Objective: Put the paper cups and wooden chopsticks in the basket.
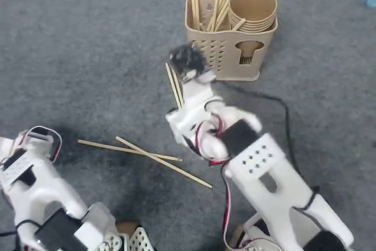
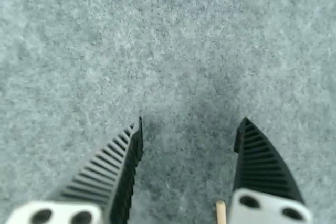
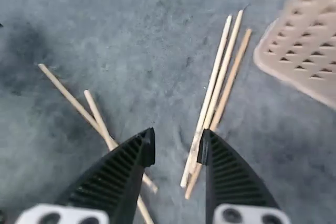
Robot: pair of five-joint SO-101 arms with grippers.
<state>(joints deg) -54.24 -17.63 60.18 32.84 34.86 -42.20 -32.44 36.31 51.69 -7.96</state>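
The beige slotted basket (image 1: 226, 48) stands at the back of the carpet, holding a stack of paper cups (image 1: 254, 7) and several wooden chopsticks (image 1: 212, 5). A small bundle of chopsticks (image 1: 174, 85) (image 3: 219, 93) lies on the carpet just in front of the basket. My right gripper (image 3: 177, 131) (image 1: 187, 60) is open high over the bundle's near ends, which lie by the inner edge of one finger (image 3: 223, 177). Two more chopsticks (image 1: 144, 154) (image 3: 86, 111) lie crossed nearer the front. My left gripper (image 2: 191, 124) is open above bare carpet, with a chopstick tip (image 2: 221, 211) beside one finger.
Grey carpet covers the whole work area. A black cable (image 1: 282, 107) runs from beside the basket toward the right arm's base (image 1: 282, 186). The left arm's body (image 1: 35, 186) sits at the front left corner. The basket's corner (image 3: 307, 40) lies close beside the bundle.
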